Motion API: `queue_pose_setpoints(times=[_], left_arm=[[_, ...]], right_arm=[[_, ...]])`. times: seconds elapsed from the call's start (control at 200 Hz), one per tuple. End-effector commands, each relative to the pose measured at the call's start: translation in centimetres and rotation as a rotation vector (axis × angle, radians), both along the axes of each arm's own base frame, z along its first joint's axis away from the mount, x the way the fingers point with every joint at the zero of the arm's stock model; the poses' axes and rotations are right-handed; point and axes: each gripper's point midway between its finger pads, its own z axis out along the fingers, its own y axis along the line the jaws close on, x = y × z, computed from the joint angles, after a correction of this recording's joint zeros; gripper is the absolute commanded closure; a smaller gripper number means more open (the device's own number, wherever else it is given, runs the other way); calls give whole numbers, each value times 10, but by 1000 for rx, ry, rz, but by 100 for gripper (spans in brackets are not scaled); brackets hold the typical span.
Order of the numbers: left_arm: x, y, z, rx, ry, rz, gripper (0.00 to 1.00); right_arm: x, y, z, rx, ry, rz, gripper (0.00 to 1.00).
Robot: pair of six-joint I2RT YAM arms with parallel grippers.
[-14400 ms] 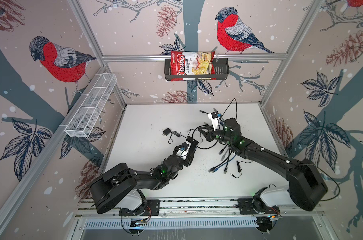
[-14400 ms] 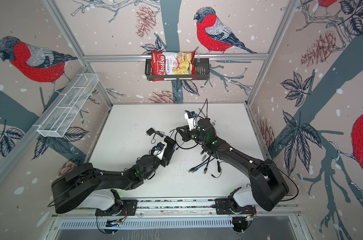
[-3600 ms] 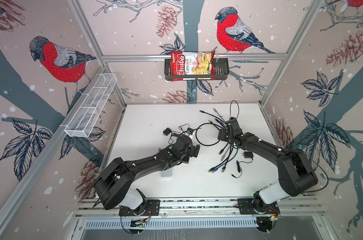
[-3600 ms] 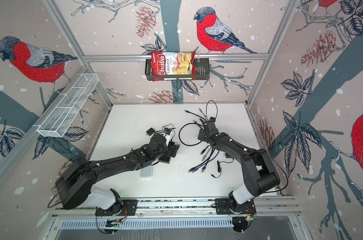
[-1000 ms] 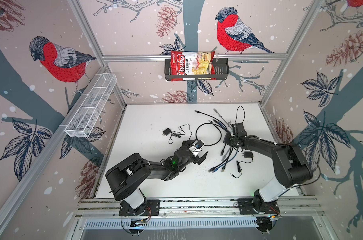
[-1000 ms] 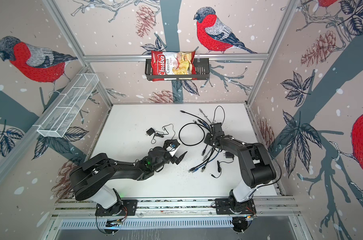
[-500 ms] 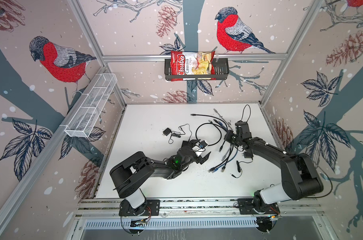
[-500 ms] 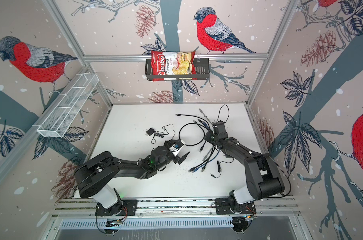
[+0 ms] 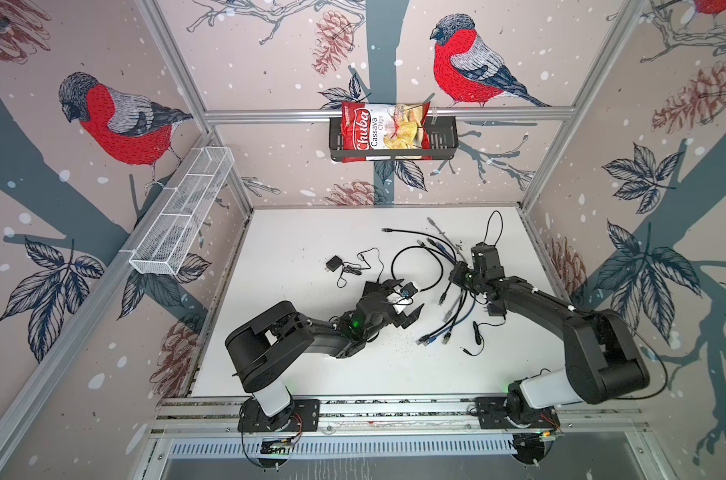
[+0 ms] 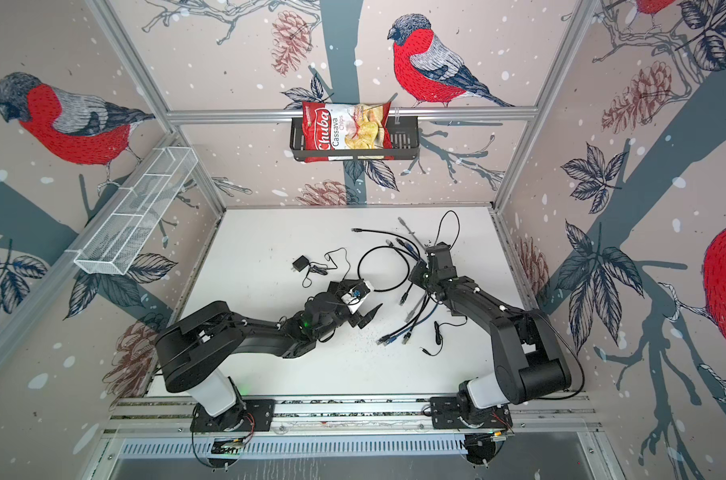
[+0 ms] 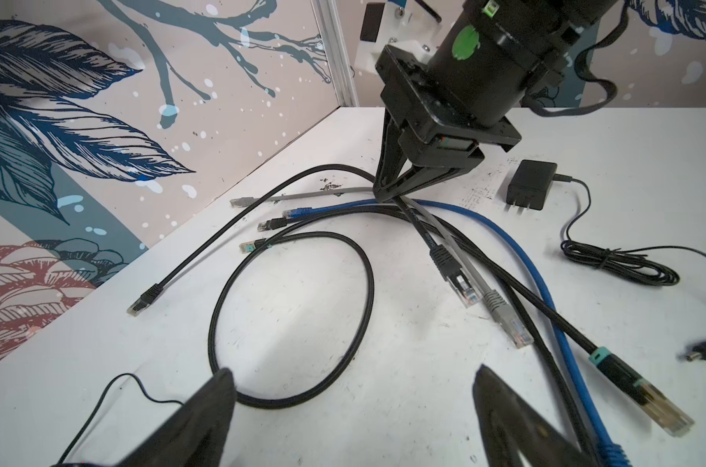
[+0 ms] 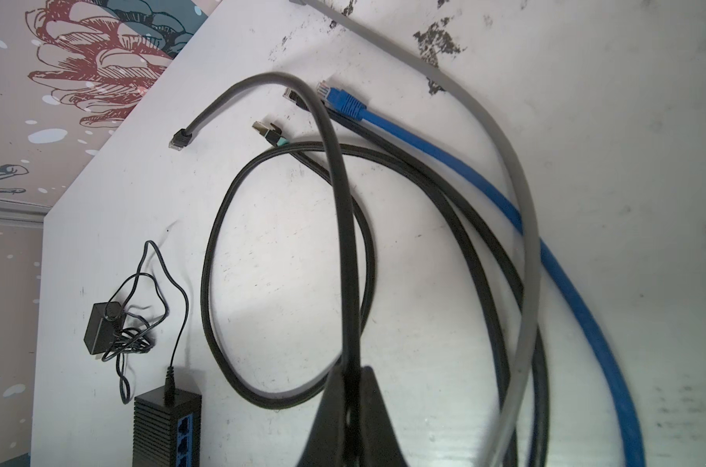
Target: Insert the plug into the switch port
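My right gripper (image 12: 353, 370) is shut on a black network cable (image 12: 335, 170) partway along its length. It shows in both top views (image 9: 457, 276) (image 10: 416, 276) and in the left wrist view (image 11: 383, 194). One plug (image 11: 460, 283) of that cable hangs just past the fingers, near the table. The far plug (image 12: 177, 141) lies toward the back (image 9: 385, 230). The black switch (image 12: 167, 428) with blue ports lies left of the cable loop. In both top views my left arm hides most of it. My left gripper (image 11: 353, 374) (image 9: 403, 300) stands open and empty over the table.
Blue (image 11: 517, 250), grey (image 11: 501, 307) and other black cables (image 9: 415, 270) lie tangled under the right gripper. A black power adapter (image 9: 333, 262) with a thin cord sits to the left, another adapter (image 11: 529, 188) to the right. A chips bag (image 9: 384, 131) hangs in a basket on the back wall.
The right gripper has moved down and to the right and now holds the black cable, and the cable's far plug has slid a little left. The left gripper stays open and has crept slightly right.
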Motion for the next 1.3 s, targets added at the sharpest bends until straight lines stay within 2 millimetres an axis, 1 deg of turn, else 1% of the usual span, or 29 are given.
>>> queue_pose_setpoints(times=[0.0, 0.18, 0.365, 0.45, 0.6, 0.765, 0.946, 1.036, 1.106, 1.211, 1.296], left_arm=[[-1, -8, 14, -34, -54, -33, 10], [0, -13, 10, -46, -59, -48, 11], [-3, -24, 8, -63, -41, -92, 13], [-6, -33, 9, -65, -45, -124, 15], [-15, -51, 0, -31, -20, -188, 24], [-23, -65, -6, -45, 14, -226, 25], [-18, -79, -17, -44, 61, -207, 27], [-14, -82, -21, -45, 59, -179, 32], [-10, -85, -28, -31, 72, -169, 34], [-8, -89, -32, -27, 81, -164, 38], [-5, -90, -34, -26, 82, -152, 45]], right_arm=[[2, -2, 5, 10, -14, -25, 100], [2, -1, 12, 24, -25, -25, 100], [0, -2, 19, 37, -41, -30, 100], [-1, -2, 21, 38, -47, -28, 100], [-1, -1, 23, 41, -57, -22, 100], [-1, 0, 24, 47, -67, -12, 100], [-3, 2, 26, 59, -78, -6, 100], [-5, 2, 27, 65, -82, -3, 100], [-6, 1, 27, 67, -84, -2, 100], [-8, 2, 27, 70, -86, 5, 100], [-8, 1, 29, 71, -90, 7, 100]])
